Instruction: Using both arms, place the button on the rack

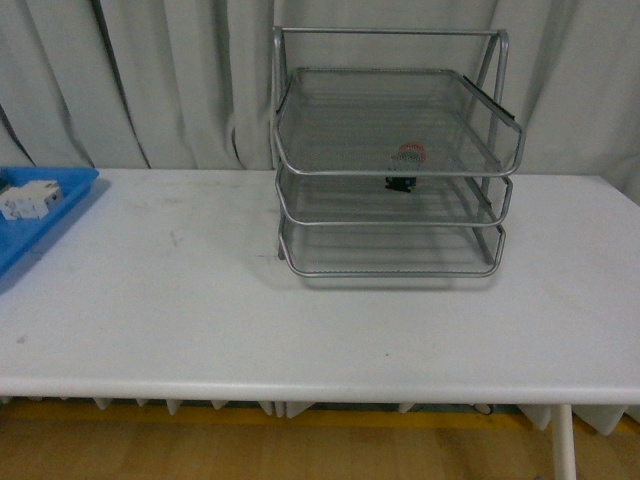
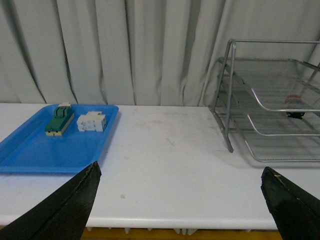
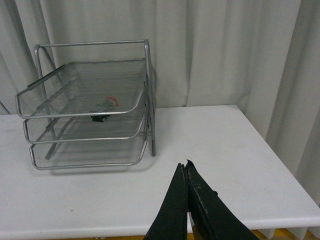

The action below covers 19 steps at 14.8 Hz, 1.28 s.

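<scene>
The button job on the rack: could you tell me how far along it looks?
It looks done: the button sits in the rack, apparently on the middle tier. Nothing is in hand: the left gripper is open and empty, the right gripper shut on nothing, both clear of the rack. Nothing visible remains.

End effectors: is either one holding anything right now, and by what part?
Nothing is held. The left end effector is open and empty; the right end effector is shut on nothing. The button sits in the rack.
</scene>
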Each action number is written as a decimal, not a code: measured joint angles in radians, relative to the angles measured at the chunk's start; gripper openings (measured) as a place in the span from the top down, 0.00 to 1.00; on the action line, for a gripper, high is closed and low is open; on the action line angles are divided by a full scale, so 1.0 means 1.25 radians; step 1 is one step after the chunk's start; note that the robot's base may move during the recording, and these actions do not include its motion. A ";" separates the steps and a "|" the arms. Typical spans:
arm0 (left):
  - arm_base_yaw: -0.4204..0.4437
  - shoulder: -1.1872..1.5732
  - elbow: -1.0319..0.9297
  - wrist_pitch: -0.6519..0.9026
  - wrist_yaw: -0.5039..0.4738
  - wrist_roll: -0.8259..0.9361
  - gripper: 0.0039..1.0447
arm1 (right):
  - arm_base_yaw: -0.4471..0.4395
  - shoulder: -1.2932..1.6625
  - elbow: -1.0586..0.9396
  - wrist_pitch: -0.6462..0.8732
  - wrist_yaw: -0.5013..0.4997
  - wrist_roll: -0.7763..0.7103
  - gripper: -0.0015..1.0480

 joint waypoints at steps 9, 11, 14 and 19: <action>0.000 0.000 0.000 0.000 0.000 0.000 0.06 | 0.000 -0.126 0.000 -0.125 0.000 0.000 0.98; 0.000 0.000 0.000 0.000 -0.001 0.000 0.06 | 0.000 -0.256 0.001 -0.266 0.000 0.000 0.98; 0.000 0.000 0.000 0.000 0.000 0.000 0.06 | 0.000 -0.262 0.001 -0.266 0.000 0.000 0.98; 0.000 0.000 0.000 0.000 0.000 0.000 0.06 | 0.000 -0.261 0.001 -0.267 0.000 -0.001 0.89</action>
